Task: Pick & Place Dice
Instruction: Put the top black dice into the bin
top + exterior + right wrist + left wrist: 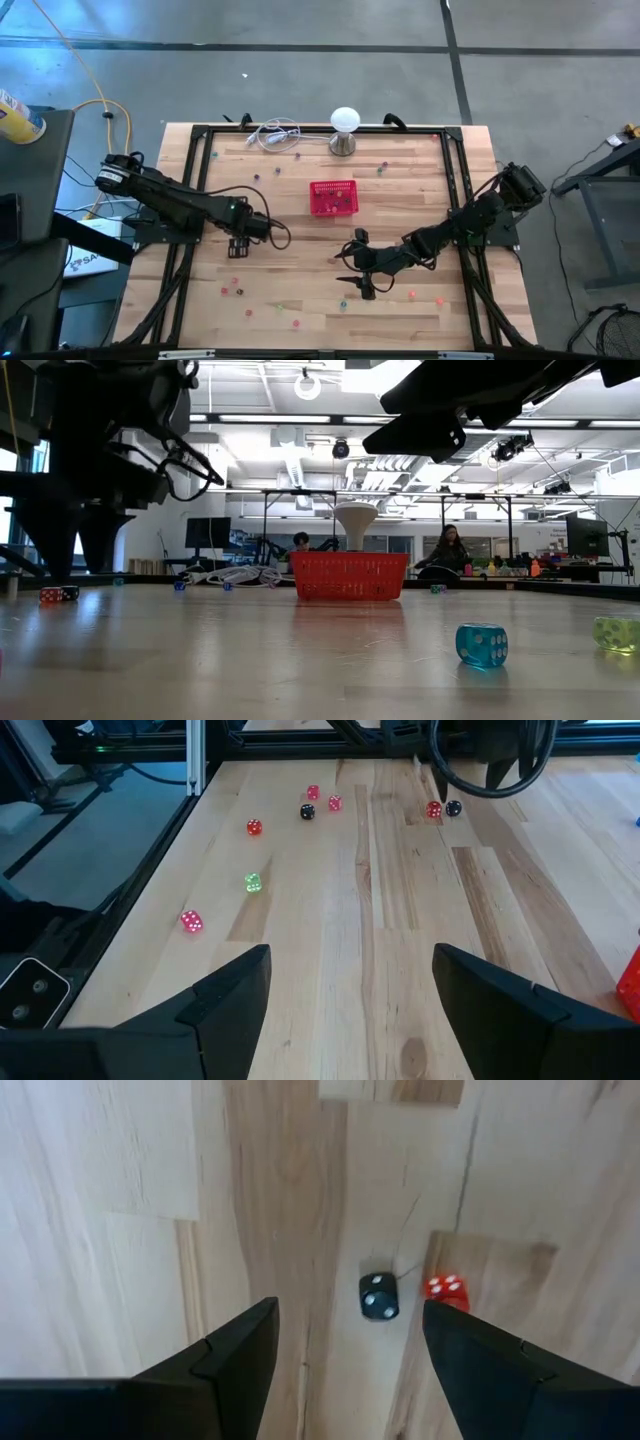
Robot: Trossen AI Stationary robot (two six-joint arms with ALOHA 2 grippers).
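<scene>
My left gripper (345,1350) hangs spread wide; a dark die (379,1296) lies just beyond my fingers (235,1355), a red die (446,1291) beside it. My right gripper (350,990) is spread too.

bare wood between left tool (345,1345) fingers, dark die (379,1296) ahead

My wooden table (300,300) is ringed by a black frame (320,129). At its far edge stands a white ball lamp (344,122) on a metal base, with a loose white cable (272,135) lying just beside it. A red mesh basket (333,197) sits near the middle of the boards, closer to me than the lamp. Off the table on my left, a yellow cord (100,100) trails over the grey floor, and a yellow can (18,118) rests on a dark side stand. Looking level across the table, I see two people (449,545) seated far back in the room.
</scene>
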